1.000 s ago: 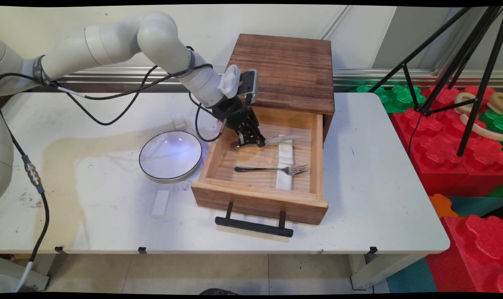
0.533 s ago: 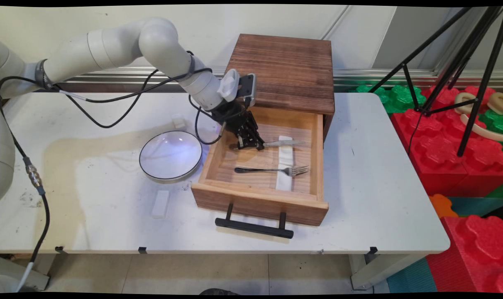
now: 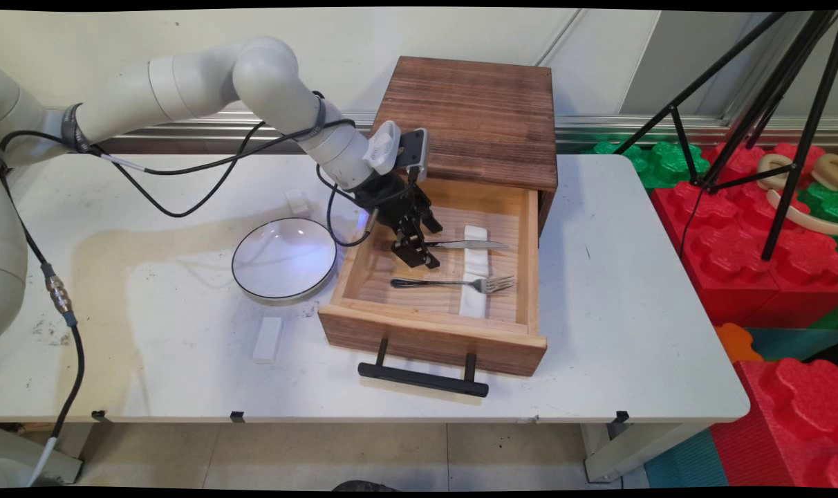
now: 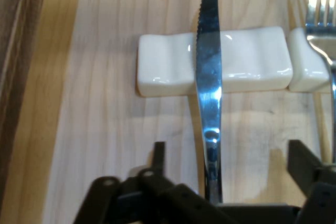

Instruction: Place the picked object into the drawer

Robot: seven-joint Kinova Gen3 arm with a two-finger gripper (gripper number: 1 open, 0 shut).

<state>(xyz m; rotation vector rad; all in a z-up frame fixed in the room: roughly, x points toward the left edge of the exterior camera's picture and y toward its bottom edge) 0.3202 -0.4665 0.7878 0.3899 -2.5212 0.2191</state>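
Gripper (image 4: pixel 226 156) spread wide; knife (image 4: pixel 209 82) lies between fingers, on rest (image 4: pixel 163 66)

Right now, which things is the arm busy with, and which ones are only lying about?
Busy with: knife, lying between the open jaws; white rest under its blade; open drawer holding both.

Lying about: fork on a second rest; plate; white block on the table; tripod.
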